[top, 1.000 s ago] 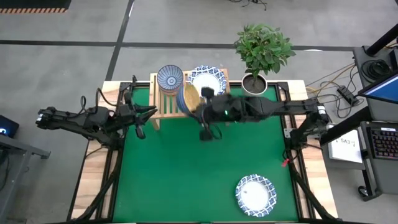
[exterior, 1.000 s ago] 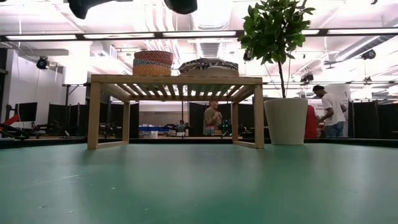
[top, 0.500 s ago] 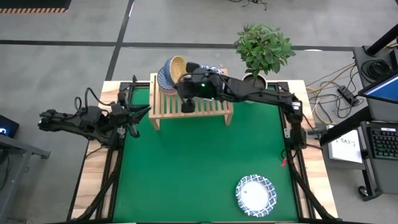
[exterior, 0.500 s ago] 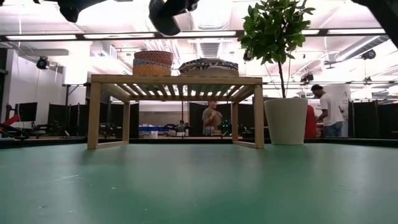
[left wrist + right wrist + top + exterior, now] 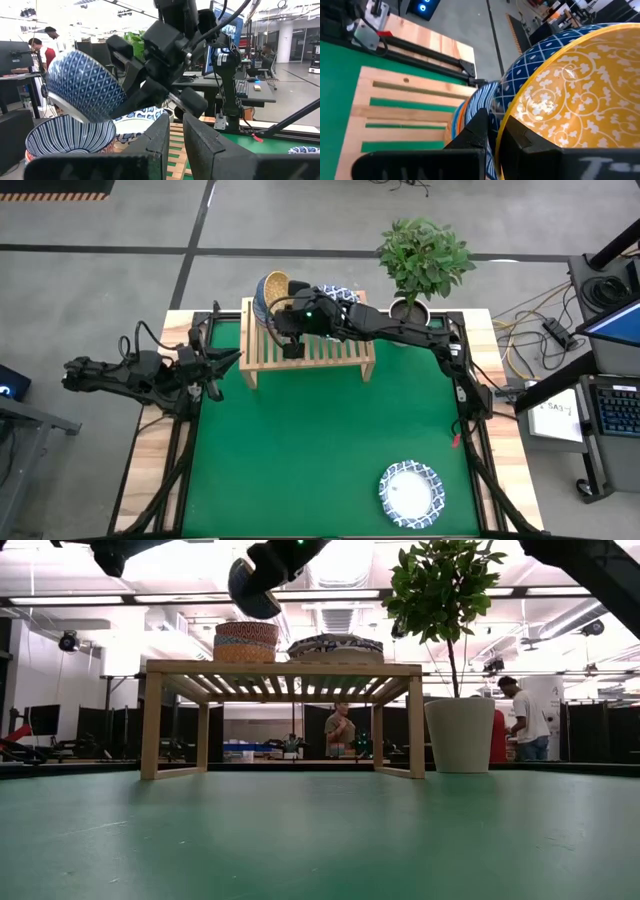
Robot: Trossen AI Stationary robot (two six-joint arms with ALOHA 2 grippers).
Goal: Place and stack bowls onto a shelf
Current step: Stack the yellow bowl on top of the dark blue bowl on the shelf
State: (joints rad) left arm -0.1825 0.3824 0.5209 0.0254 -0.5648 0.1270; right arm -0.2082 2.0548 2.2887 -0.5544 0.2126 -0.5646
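Note:
My right gripper (image 5: 285,302) reaches over the left end of the light-wood shelf (image 5: 312,350) and is shut on a small bowl (image 5: 272,286), golden yellow inside and blue-patterned outside. The bowl is just above the stack of small bowls (image 5: 70,137) on the shelf. A wide white bowl with a blue rim (image 5: 135,125) rests on the shelf beside the stack, partly hidden by the arm. Another wide white bowl (image 5: 408,492) lies on the green mat at the near right. My left gripper (image 5: 222,370) is shut and empty at the table's left edge. My right gripper pinches the bowl's rim (image 5: 502,117), with one finger on the yellow inside and one finger (image 5: 480,127) on the blue outside. The bowl is tipped steeply on edge and lifted clear above the stack's top bowl (image 5: 475,107).
A white pot with a leafy plant (image 5: 410,312) stands just right of the shelf at the table's far edge. Black frame rails run along the table's left and right sides. People stand in the room beyond the table.
My right gripper has carried the bowl from over the middle of the shelf toward the table's far edge and slightly left, to above the stack of small bowls. The bowl has stayed clear of everything and now stands tipped on edge over the stack.

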